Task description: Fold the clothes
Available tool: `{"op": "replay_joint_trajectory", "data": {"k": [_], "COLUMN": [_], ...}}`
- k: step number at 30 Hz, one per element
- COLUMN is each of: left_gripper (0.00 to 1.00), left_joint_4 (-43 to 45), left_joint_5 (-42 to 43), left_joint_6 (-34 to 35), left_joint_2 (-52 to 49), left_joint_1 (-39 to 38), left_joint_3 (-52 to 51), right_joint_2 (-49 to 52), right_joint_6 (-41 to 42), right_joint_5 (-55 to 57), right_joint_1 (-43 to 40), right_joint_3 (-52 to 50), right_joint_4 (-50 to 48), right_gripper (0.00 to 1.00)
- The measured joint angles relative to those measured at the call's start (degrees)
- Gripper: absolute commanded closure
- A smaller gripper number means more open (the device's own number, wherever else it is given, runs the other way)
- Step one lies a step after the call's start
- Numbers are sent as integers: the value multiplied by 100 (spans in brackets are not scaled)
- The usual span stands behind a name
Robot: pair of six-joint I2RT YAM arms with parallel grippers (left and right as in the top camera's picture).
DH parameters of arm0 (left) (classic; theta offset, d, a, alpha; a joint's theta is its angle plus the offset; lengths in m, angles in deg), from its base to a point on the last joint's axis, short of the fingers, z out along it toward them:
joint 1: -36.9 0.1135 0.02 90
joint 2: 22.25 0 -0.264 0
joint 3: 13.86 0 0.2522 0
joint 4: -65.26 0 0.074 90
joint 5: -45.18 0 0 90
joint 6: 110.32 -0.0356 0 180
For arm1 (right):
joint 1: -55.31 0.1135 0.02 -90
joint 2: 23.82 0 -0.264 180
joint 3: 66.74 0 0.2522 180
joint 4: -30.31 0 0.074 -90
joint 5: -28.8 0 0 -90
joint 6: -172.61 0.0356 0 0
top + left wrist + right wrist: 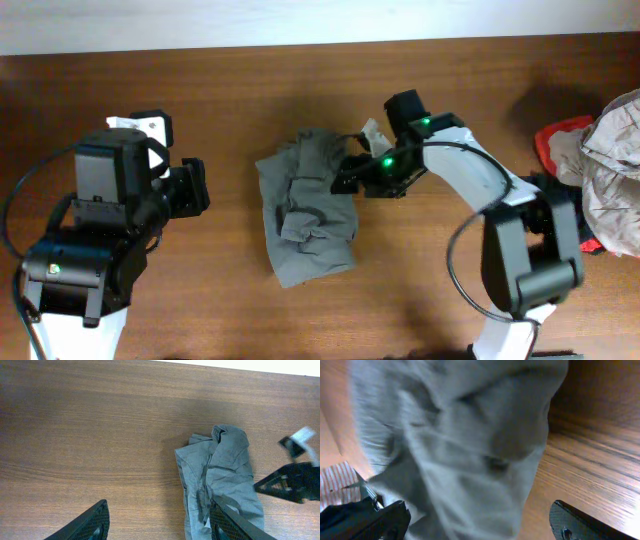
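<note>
Shorts [305,205]: crumpled in the middle of the worktop [300,80], long axis running near-to-far
Right hand [350,172]: nearer, at their far right edge, fingers spread, gripping nothing
Left hand [195,187]: spread, empty, well apart leftward

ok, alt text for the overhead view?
Crumpled grey-olive shorts lie in the middle of a wooden table, with the right tool at their upper right edge. The left tool is apart from them; a red garment and a pale garment lie at the far right.
</note>
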Motion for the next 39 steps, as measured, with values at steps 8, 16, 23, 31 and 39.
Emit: {"op": "replay_joint_trajectory", "data": {"k": [8,16,23,31,39], "left_gripper": [36,36,36,36,36], "left_joint_4": [-22,-22,-24,-76,-87], "left_joint_5": [2,17,17,20,127], "left_joint_6": [0,0,0,0,0], "left_joint_2": [0,0,0,0,0], "left_joint_1": [0,0,0,0,0], "left_joint_3": [0,0,0,0,0], "right_joint_2": [656,656,656,656,656], "right_joint_6": [-605,-761,-448,1626,2352], "right_joint_5": [-599,-741,-688,4,433], "right_joint_1": [544,1047,1038,1040,1408], "right_joint_3": [-28,-31,-31,-44,-55], "right_joint_4": [-315,-584,-723,-1486,-2218], "right_gripper": [11,65,1,0,96]}}
